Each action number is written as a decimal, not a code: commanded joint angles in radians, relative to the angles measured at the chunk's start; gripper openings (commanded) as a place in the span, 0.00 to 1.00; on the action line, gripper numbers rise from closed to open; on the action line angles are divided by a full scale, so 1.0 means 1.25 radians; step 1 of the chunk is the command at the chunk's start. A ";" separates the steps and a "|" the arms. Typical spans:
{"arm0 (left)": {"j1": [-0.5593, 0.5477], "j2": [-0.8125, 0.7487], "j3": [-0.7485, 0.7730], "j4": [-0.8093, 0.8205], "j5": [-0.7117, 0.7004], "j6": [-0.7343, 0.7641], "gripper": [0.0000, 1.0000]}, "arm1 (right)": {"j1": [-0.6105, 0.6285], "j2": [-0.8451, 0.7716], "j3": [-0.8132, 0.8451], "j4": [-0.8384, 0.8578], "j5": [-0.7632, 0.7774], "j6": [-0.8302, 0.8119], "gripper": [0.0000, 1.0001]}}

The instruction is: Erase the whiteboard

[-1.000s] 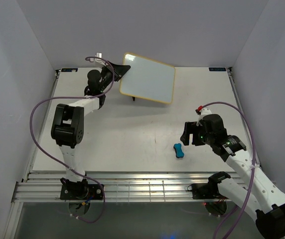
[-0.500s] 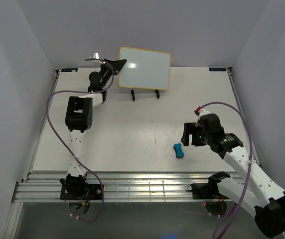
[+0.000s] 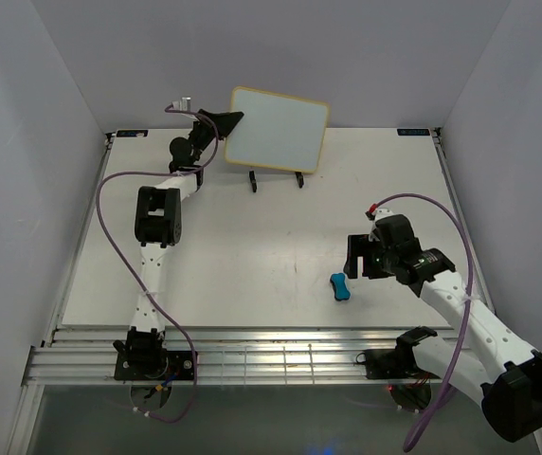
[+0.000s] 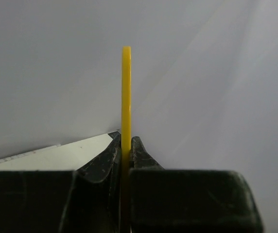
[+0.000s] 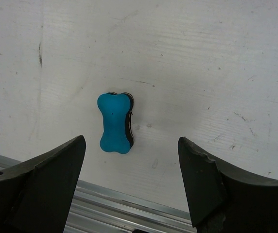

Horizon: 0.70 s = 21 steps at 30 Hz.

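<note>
The whiteboard (image 3: 276,130), white-faced with a pale-yellow frame and no writing showing, stands nearly upright at the back of the table over the wire easel stand (image 3: 275,177). My left gripper (image 3: 225,120) is shut on its left edge; the left wrist view shows the yellow frame (image 4: 126,97) edge-on between the jaws. The blue bone-shaped eraser (image 3: 339,286) lies on the table in front of my right gripper (image 3: 354,257), which is open and empty above it. In the right wrist view the eraser (image 5: 114,122) lies just beyond the spread fingers.
White enclosure walls surround the table (image 3: 252,246). An aluminium rail (image 3: 252,355) runs along the near edge, also seen in the right wrist view (image 5: 129,204). Purple cables loop off both arms.
My left gripper has swung the whiteboard from a tilted, higher position down to nearly upright over the easel stand. My right gripper has stayed open by the eraser.
</note>
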 commanded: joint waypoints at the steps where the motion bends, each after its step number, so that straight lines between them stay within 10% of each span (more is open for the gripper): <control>1: 0.005 -0.006 0.041 0.106 0.014 -0.036 0.00 | -0.002 0.011 0.039 -0.002 0.008 -0.012 0.82; 21: 0.014 0.062 0.052 0.208 0.064 0.049 0.00 | -0.002 0.040 0.044 0.009 -0.011 -0.031 0.82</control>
